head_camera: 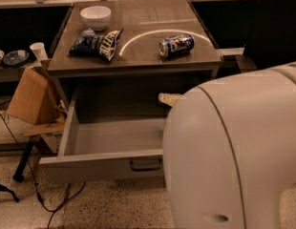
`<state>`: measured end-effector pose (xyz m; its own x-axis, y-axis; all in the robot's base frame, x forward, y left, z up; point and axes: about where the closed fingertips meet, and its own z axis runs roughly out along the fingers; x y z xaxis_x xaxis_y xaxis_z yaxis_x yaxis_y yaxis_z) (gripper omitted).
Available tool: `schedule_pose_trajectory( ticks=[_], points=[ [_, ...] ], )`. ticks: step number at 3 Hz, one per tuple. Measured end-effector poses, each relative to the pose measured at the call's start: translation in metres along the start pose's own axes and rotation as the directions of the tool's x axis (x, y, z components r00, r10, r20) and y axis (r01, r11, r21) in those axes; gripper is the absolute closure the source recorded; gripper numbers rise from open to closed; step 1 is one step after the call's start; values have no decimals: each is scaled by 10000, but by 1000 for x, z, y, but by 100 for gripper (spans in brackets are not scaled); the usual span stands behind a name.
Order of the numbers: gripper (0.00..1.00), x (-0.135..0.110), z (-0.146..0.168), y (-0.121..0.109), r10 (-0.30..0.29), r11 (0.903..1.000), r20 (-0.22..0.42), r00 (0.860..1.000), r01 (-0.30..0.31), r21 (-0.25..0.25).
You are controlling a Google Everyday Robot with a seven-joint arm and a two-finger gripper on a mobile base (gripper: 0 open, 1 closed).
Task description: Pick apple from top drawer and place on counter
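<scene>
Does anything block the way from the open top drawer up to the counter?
Nothing visible does. The tool pokes out over the top drawer, below the counter; no apple shows.
</scene>
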<state>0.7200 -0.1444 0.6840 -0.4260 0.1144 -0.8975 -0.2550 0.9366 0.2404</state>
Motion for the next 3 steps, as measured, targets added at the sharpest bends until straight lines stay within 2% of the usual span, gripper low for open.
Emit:
schedule_pose_trajectory(
  ticks=[1, 2, 3],
  points=[
    [0, -2, -6, -1, -326, 9995, -46, 9995, 326, 38],
    [0, 0, -6, 2, -627, 9979, -89, 9980, 626, -166],
    [0, 7, -2, 6, -917, 9935, -155, 9957, 904, -698]
  ],
)
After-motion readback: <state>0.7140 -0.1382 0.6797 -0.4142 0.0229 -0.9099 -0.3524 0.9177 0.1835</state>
